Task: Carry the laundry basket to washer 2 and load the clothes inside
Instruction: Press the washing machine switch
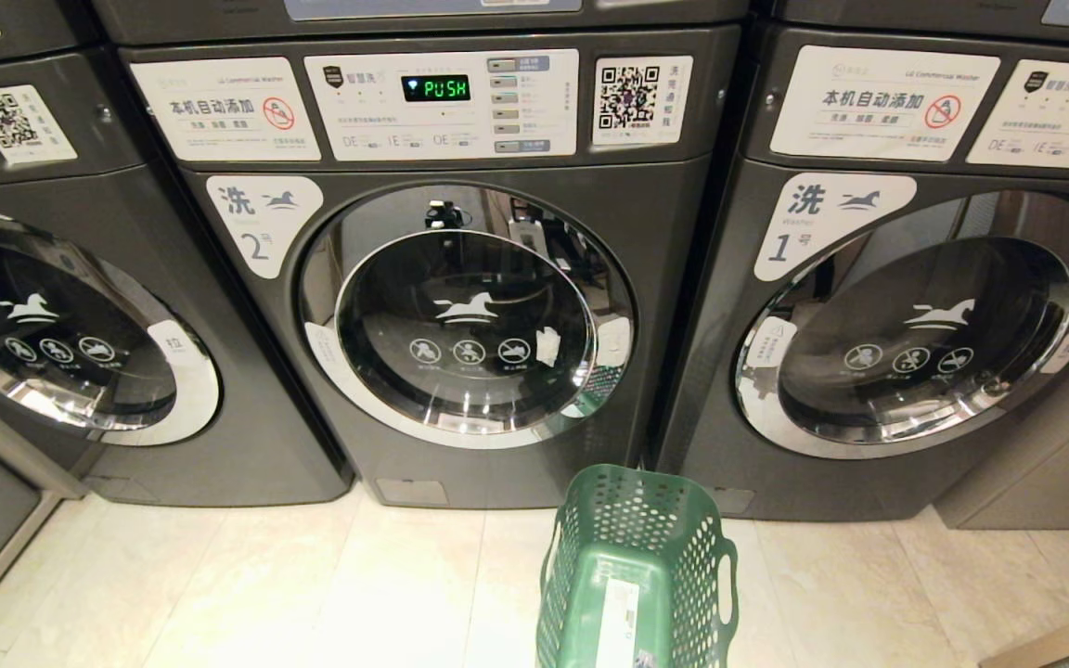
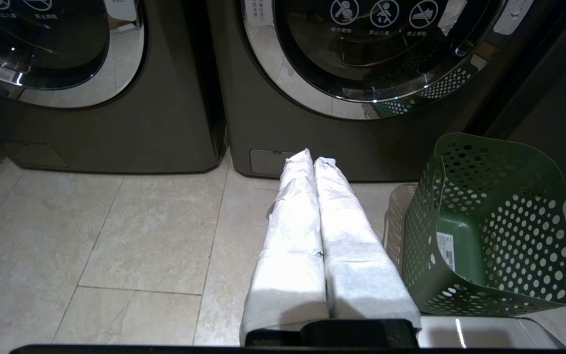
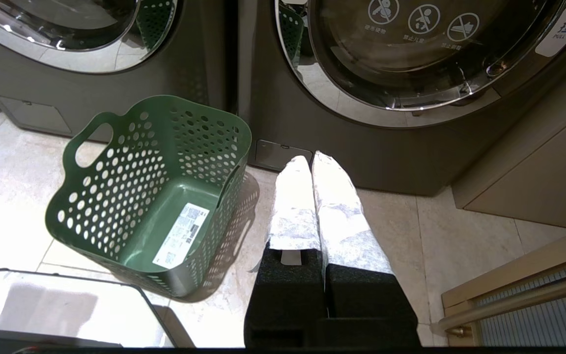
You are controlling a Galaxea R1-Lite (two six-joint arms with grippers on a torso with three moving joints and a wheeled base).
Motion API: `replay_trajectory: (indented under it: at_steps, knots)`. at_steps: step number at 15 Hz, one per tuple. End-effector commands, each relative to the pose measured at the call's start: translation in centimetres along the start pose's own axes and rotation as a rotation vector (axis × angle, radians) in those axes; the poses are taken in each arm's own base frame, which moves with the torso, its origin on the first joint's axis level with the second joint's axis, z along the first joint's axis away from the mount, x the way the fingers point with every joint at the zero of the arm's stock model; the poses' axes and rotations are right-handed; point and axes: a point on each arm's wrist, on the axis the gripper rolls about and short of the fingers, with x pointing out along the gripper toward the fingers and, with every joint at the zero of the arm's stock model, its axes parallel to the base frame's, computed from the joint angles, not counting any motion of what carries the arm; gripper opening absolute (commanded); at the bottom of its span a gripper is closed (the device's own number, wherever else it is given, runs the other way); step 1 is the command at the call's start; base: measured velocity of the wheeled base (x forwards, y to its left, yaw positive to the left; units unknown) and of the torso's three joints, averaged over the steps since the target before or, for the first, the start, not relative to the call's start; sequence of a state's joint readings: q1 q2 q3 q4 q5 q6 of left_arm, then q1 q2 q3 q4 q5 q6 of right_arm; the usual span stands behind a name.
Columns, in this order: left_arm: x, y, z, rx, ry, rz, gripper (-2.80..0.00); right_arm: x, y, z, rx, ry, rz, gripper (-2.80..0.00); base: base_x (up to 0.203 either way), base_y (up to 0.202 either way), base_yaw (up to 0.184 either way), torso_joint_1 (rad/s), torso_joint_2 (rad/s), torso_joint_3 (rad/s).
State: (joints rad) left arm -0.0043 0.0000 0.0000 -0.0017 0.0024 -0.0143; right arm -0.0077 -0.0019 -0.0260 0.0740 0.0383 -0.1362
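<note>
Neither gripper shows in the head view. There the laundry basket [image 1: 637, 566] stands on the pale floor tiles [image 1: 312, 594] at the bottom centre of the frame, empty apart from the white sticker [image 1: 618, 617] on its bottom; no clothes are visible anywhere. Washer 2 [image 1: 460, 306], marked by its label [image 1: 261, 223], fills the middle of the frame with its round door [image 1: 468, 315] closed; the basket sits below and to the right of that door, before the seam with washer 1 [image 1: 906, 315].

In the left wrist view, the left gripper [image 2: 306, 158] has its cloth-wrapped fingers pressed together, holding nothing, in the lower centre of the frame. The basket [image 2: 499, 226] lies to the right of the fingers, just beside them, and the door [image 2: 376, 49] sits at the upper centre, ahead of the tips.

In the right wrist view, the right gripper [image 3: 310, 160] is likewise closed and empty in the lower centre. The basket [image 3: 150, 196] lies left of it. By my judgement the basket stands between the two arms, about equally near each, while the left gripper points most squarely at washer 2's door.
</note>
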Motion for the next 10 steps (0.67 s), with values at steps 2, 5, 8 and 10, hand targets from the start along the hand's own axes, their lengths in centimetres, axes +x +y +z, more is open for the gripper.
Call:
replay_trajectory:
  at_steps: [2, 5, 8, 10]
  knots:
    - [0.02, 0.00, -0.04, 0.000, 0.003, 0.000, -2.80, 0.01, 0.00, 0.00, 0.003, 0.003, 0.000, -2.80, 0.000, 0.000, 0.000, 0.000, 0.00, 0.000]
    - [0.02, 0.00, -0.02, 0.002, 0.002, 0.000, -2.80, 0.01, 0.00, 0.00, 0.004, 0.003, 0.000, -2.80, 0.000, 0.000, 0.000, 0.000, 0.00, 0.000]
    - [0.02, 0.00, -0.01, 0.000, 0.000, 0.000, -2.80, 0.01, 0.00, 0.01, 0.004, 0.001, 0.000, -2.80, 0.000, 0.000, 0.000, 0.000, 0.00, 0.000]
    - [0.02, 0.00, -0.01, 0.000, 0.000, 0.000, -2.80, 0.01, 0.00, 0.00, 0.003, 0.003, 0.002, -2.80, 0.000, 0.000, 0.000, 0.000, 0.00, 0.000]
